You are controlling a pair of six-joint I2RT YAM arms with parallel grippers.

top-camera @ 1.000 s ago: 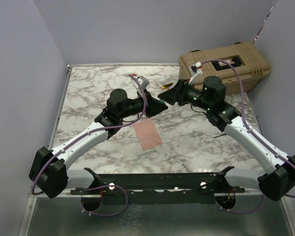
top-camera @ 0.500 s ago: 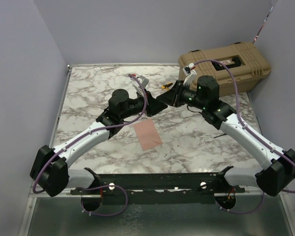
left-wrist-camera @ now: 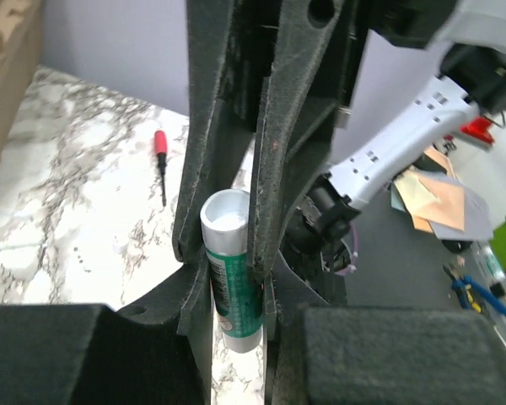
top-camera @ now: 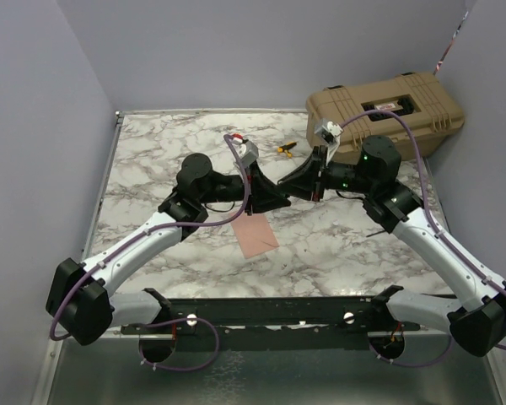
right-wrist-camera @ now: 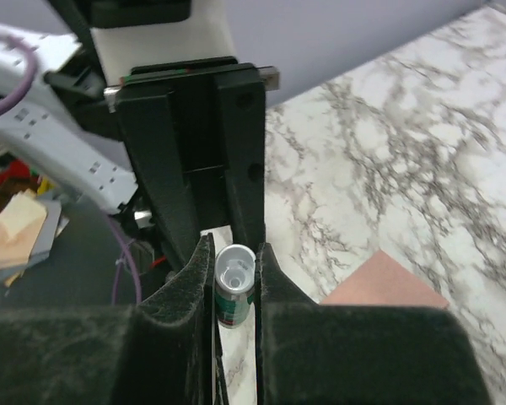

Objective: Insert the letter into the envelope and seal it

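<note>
A salmon-tan paper rectangle [top-camera: 257, 234] lies flat on the marble table [top-camera: 160, 152], its far end under the grippers. No flap shows, so I cannot tell whether it is the letter or the envelope; the other is hidden. One corner shows in the right wrist view [right-wrist-camera: 386, 285]. My left gripper [top-camera: 278, 197] and right gripper [top-camera: 298, 187] meet tip to tip above it. Both are shut on one green-and-white glue stick [left-wrist-camera: 232, 287], each on one end. In the right wrist view the stick [right-wrist-camera: 234, 291] sits between the fingers.
A tan hard case [top-camera: 388, 110] stands at the back right. A small screwdriver [top-camera: 284, 148] lies on the table to the right of the grippers and shows in the left wrist view [left-wrist-camera: 160, 153]. Grey walls close the table at the left, back and right.
The joined grippers have shifted a little nearer, over the paper's far end. The right arm's elbow has swung right and the left wrist has turned.
</note>
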